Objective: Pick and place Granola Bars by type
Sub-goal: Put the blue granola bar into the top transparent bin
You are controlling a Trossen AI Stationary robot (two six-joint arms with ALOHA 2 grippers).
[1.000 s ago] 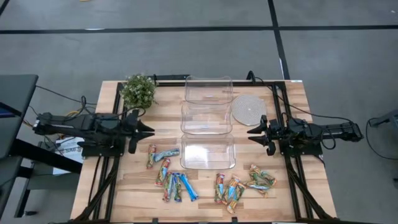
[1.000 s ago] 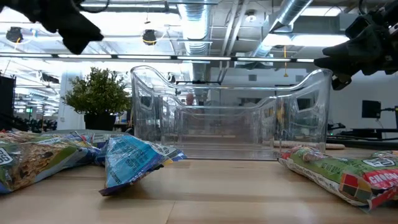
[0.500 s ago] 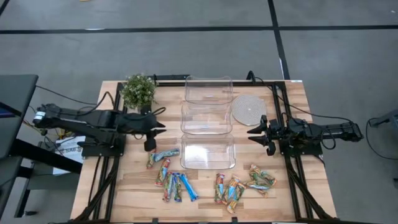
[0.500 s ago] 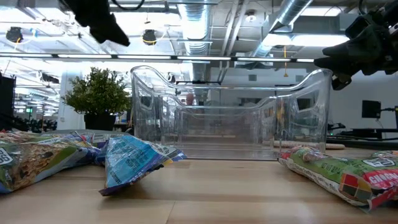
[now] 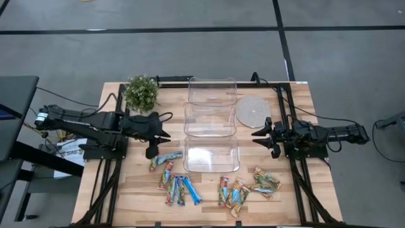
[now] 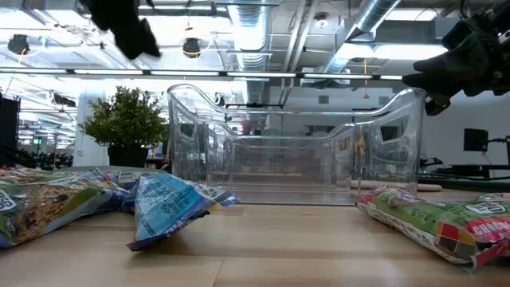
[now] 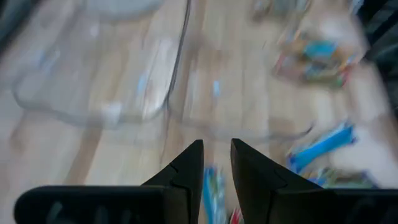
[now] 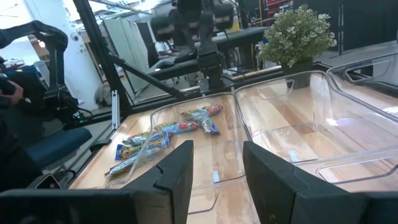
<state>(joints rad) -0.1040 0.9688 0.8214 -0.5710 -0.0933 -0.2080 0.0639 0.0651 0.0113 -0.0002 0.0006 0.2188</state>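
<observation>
Sorting not begun, by the look of it. Three clear tubs (image 5: 211, 125) stand in a column at frame centre, all empty. Granola bars (image 5: 174, 180) lie loose on the tabletop (image 5: 297, 98) in the lower part of the frame: one cluster lower left of the nearest tub, another (image 5: 250, 187) lower right.

Left gripper (image 5: 162, 136) hangs above the bars at centre left, jaws a narrow gap apart, nothing between them. Right gripper (image 5: 258, 135) waits at centre right beside the tubs, jaws apart, empty.

Every bar is left to place.
</observation>
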